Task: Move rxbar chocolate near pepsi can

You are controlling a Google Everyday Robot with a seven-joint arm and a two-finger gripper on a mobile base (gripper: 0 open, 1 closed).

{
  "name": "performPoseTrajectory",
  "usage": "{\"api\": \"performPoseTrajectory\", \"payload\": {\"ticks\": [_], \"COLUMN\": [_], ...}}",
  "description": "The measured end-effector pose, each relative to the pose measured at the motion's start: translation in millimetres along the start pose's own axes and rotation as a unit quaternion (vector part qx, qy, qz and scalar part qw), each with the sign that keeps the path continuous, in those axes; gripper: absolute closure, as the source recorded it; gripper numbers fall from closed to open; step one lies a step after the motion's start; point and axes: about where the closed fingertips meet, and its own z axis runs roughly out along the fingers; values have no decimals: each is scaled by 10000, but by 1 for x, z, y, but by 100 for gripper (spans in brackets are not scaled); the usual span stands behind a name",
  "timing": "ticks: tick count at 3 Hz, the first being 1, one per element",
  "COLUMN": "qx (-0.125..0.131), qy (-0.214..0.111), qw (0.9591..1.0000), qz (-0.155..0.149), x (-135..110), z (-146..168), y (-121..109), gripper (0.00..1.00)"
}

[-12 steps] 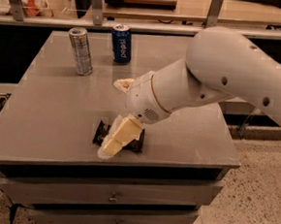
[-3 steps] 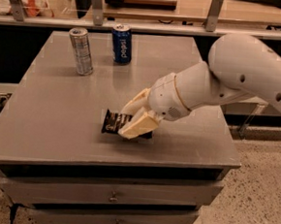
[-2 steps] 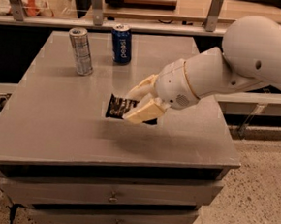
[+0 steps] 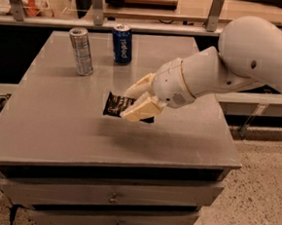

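Hand (image 4: 136, 104): above table (image 4: 57, 127) middle, clamping rxbar chocolate (image 4: 114, 104).
Risk: grip may drop it; arrival could topple pepsi can (image 4: 122, 44).

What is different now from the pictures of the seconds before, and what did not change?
The gripper, its fingers shut on the rxbar chocolate, has lifted the bar off the table from near the front edge and carried it back, toward the pepsi can. The pepsi can and the silver can stayed in place.
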Motion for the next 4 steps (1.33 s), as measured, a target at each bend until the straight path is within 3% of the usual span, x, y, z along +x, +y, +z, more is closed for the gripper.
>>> {"api": "performPoseTrajectory", "payload": {"ticks": [1, 2, 4], "qx": [221, 537, 1192], "qy": [131, 280, 520], "qw": [9996, 9979, 9901], "qz": [127, 237, 537], "x": [4, 6, 22], "z": [4, 5, -11], "y": [-42, -102, -199], "gripper": [100, 100, 100]}}
